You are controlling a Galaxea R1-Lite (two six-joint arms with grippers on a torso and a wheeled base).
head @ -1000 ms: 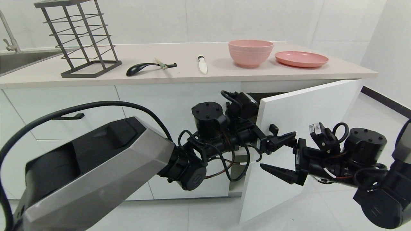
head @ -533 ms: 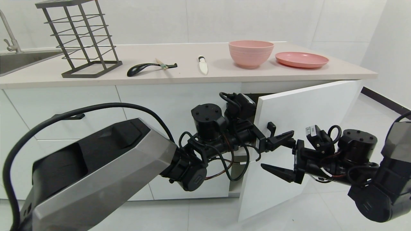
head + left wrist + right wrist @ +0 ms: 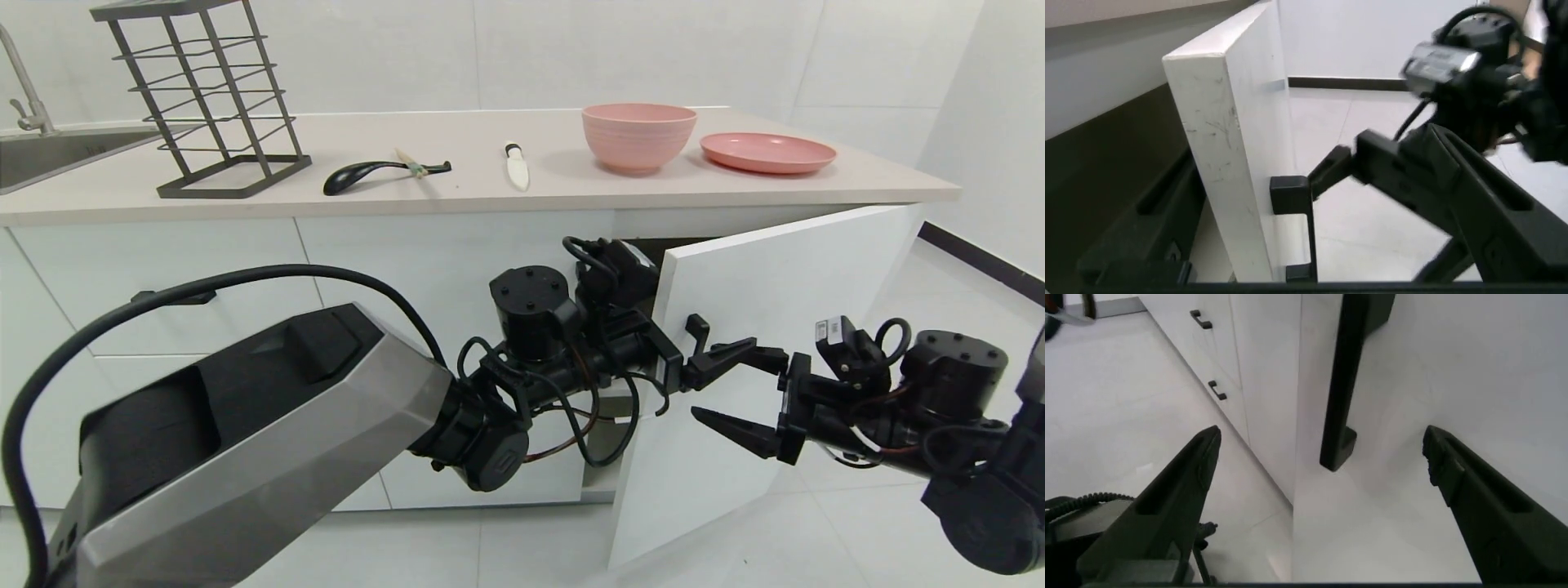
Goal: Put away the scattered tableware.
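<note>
Right gripper point(image 3: 725, 384) claw wide, facing handle point(image 3: 694, 325) of open cabinet door point(image 3: 784, 269). Left gripper point(image 3: 690, 367) at door edge, claw wide. Bowl point(image 3: 638, 135), plate point(image 3: 767, 152), knife point(image 3: 516, 167), spoon point(image 3: 359, 173) on counter point(image 3: 457, 192).

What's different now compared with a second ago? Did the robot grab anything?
The right pincer slid back slightly toward the robot's right, still open and facing the handle of the cabinet door. Nothing was grabbed or released. The door stays ajar, the left arm stays at its edge, and the bowl, plate and knife lie untouched on the counter.
</note>
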